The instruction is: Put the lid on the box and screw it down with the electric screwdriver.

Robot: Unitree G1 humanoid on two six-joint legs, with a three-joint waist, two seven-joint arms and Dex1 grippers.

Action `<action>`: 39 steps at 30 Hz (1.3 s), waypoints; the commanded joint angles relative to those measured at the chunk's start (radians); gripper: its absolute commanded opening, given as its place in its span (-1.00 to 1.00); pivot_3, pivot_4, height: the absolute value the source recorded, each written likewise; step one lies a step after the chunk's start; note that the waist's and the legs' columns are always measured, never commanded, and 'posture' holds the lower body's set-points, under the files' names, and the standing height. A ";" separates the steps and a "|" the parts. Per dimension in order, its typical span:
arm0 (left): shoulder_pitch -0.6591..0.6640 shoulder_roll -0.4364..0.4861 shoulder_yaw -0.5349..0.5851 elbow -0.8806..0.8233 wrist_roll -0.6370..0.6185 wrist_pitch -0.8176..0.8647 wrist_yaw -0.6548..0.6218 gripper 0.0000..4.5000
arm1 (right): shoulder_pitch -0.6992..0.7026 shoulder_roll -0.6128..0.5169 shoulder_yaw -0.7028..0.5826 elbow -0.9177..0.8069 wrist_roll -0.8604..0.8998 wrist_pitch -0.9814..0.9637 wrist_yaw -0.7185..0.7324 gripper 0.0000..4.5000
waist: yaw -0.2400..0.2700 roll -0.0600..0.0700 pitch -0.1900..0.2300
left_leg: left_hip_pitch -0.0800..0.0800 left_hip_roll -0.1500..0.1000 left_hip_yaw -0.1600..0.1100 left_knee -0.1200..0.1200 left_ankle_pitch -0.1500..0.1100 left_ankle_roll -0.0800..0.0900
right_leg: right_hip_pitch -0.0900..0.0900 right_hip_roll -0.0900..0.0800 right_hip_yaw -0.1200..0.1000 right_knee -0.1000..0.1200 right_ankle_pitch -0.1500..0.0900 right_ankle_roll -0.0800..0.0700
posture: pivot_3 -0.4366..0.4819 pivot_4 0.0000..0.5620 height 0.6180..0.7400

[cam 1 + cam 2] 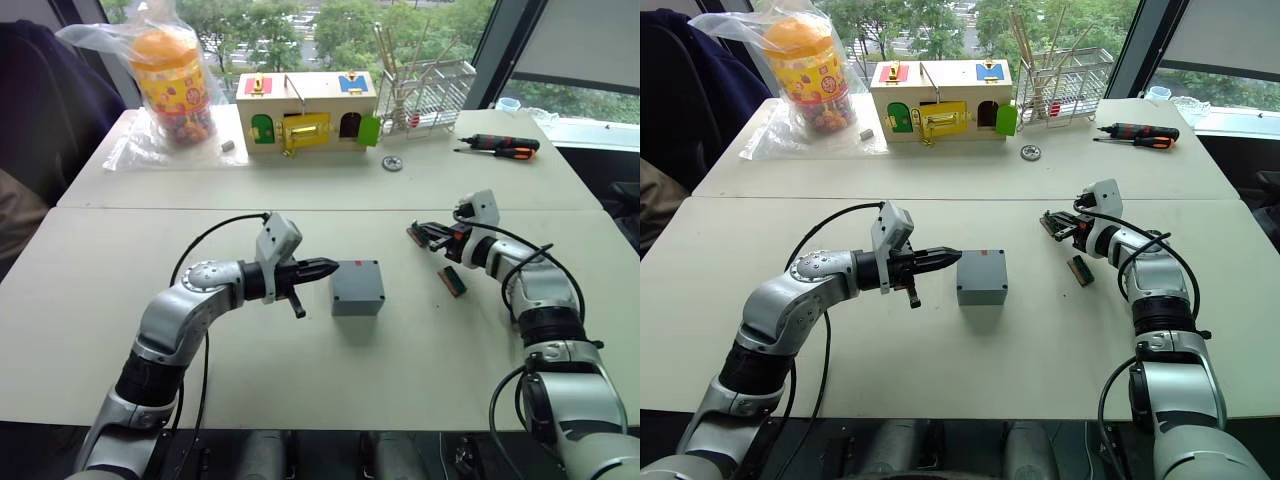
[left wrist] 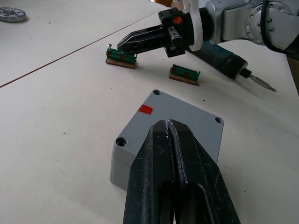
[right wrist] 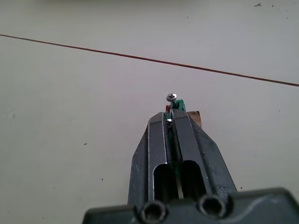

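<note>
I worked over the pale cream table [image 1: 300,380], which ran as two tops with a thin seam [image 1: 150,208] across them. At the far edge stood the wooden box with coloured doors [image 1: 305,110], with a clear plastic bag holding an orange-lidded jar [image 1: 172,72] to its left, a wire rack of wooden sticks [image 1: 425,90] to its right, and a slim black-and-orange hand screwdriver [image 1: 505,146] further right.

The small grey plastic cube-like box [image 1: 357,287] sat near the table's middle with the flat square grey lid [image 2: 180,116] already lying on it. A red mark [image 2: 145,109] showed on the lid, and I could see screw holes at its corners.

My left gripper [image 1: 326,268] hung just beside the box's left face with its black fingers pressed together on nothing; I could not tell if the tips touched the box.

My right gripper [image 1: 418,233] was well apart to the right, fingers closed low over a small green-and-wood screw holder [image 3: 180,109], with a screw head [image 3: 172,97] standing at its tip. Whether it gripped anything I could not tell.

The thick dark blue-black electric screwdriver [image 2: 224,60] lay on the table behind that arm, bit pointing outward. A second green-and-wood holder [image 1: 452,281] lay near it.
</note>
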 commanded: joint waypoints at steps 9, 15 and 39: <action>-0.006 0.001 -0.011 -0.019 0.009 -0.034 -0.009 -1.00 | 0.020 -0.032 -0.023 -0.083 0.026 0.051 0.013 -0.97 | 0.000 0.000 0.000 | 0.000 0.000 0.000 0.000 0.000 0.000 | 0.000 0.000 0.000 0.000 0.000 0.000 | -0.05 -0.47 0.45; -0.004 -0.001 -0.012 -0.015 0.011 -0.039 -0.009 -1.00 | 0.036 -0.055 -0.021 -0.116 0.014 0.053 0.013 -0.97 | 0.001 0.000 0.000 | 0.000 0.000 0.000 0.000 0.000 0.000 | 0.000 0.000 0.000 0.000 0.000 0.000 | -0.05 -0.47 0.45; -0.013 0.017 0.055 -0.033 -0.048 -0.012 -0.016 -1.00 | 0.110 -0.118 -0.096 -0.493 0.185 0.235 0.065 -0.97 | 0.001 0.000 0.000 | 0.000 0.000 0.000 0.000 0.000 0.000 | 0.000 0.000 0.000 0.000 0.000 0.000 | -0.05 -0.47 0.45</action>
